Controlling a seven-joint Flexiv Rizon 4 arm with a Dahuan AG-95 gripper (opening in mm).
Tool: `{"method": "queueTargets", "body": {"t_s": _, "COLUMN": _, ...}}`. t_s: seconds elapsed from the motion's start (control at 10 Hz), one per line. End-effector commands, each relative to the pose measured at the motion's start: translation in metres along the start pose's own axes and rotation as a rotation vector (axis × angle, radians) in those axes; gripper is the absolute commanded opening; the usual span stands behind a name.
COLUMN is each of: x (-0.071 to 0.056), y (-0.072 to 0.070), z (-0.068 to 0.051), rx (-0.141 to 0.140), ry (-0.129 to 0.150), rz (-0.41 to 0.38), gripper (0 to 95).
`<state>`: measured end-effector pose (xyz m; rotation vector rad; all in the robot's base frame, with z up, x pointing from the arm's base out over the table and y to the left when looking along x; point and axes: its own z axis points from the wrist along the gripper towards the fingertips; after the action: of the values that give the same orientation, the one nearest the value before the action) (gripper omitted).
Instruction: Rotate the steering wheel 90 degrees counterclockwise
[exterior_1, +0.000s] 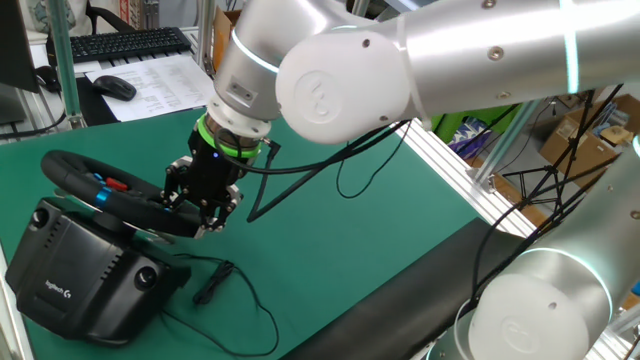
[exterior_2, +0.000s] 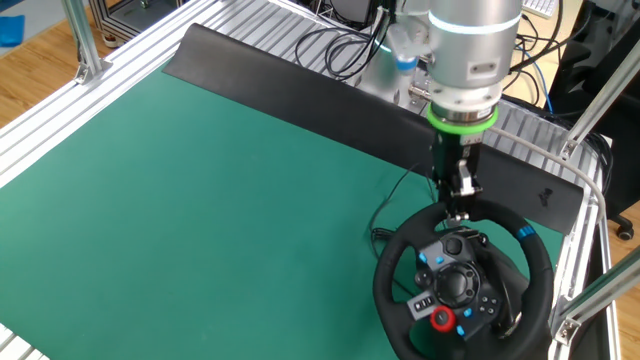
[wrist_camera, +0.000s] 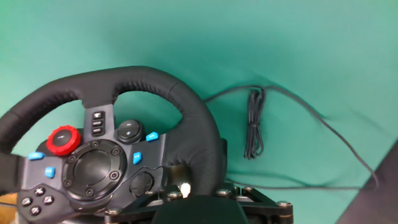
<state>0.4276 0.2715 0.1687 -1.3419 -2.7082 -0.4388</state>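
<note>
Here the steering wheel (exterior_2: 462, 282) sits at one corner of the green tabletop (exterior_2: 220, 190), mounted on a boxy black base (exterior_1: 75, 275) and tilted up toward the arm. Its rim is thick and wrapped in what looks like stitched leather, so I would expect a firm, slightly cushioned surface that gives decent friction rather than slipping. The wheel itself looks rigid; it should turn about its hub against some resistance from the base, while the base, being bulky, will probably stay put unless it is pushed sideways. The blue and red buttons (wrist_camera: 62, 140) on the spokes are the parts to keep clear of. The rim is the sensible place to take hold, well out from the hub, where a push along the circle gives the most leverage.

The end effector (exterior_1: 203, 212) is at the rim on the side facing the arm, pointing steeply down, with its fingers (wrist_camera: 184, 188) partly apart and right at the leather. Whether they already pinch the rim I cannot tell from these views.

A loose black cable (wrist_camera: 255, 127) lies bundled on the mat beside the base, and a keyboard (exterior_1: 130, 43) and mouse (exterior_1: 113, 87) sit well apart behind.
</note>
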Motion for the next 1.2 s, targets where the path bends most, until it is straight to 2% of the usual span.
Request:
{"method": "queueTargets", "body": {"t_s": 0.1, "x": -0.004, "y": 0.003, "z": 0.006, "rx": 0.006, "ry": -0.004, "rz": -0.032, "gripper": 38.0}}
{"method": "queueTargets", "body": {"t_s": 0.5, "x": -0.007, "y": 0.005, "z": 0.005, "rx": 0.016, "ry": -0.006, "rz": -0.053, "gripper": 38.0}}
{"method": "queueTargets", "body": {"t_s": 0.7, "x": -0.008, "y": 0.005, "z": 0.012, "rx": 0.012, "ry": -0.012, "rz": -0.067, "gripper": 38.0}}
{"method": "queueTargets", "body": {"t_s": 0.9, "x": -0.009, "y": 0.006, "z": 0.016, "rx": 0.021, "ry": -0.023, "rz": -0.085, "gripper": 38.0}}
{"method": "queueTargets", "body": {"t_s": 1.1, "x": -0.014, "y": 0.009, "z": 0.012, "rx": 0.035, "ry": -0.027, "rz": -0.1, "gripper": 38.0}}
{"method": "queueTargets", "body": {"t_s": 1.2, "x": -0.014, "y": 0.009, "z": 0.012, "rx": 0.052, "ry": -0.04, "rz": -0.1, "gripper": 57.0}}
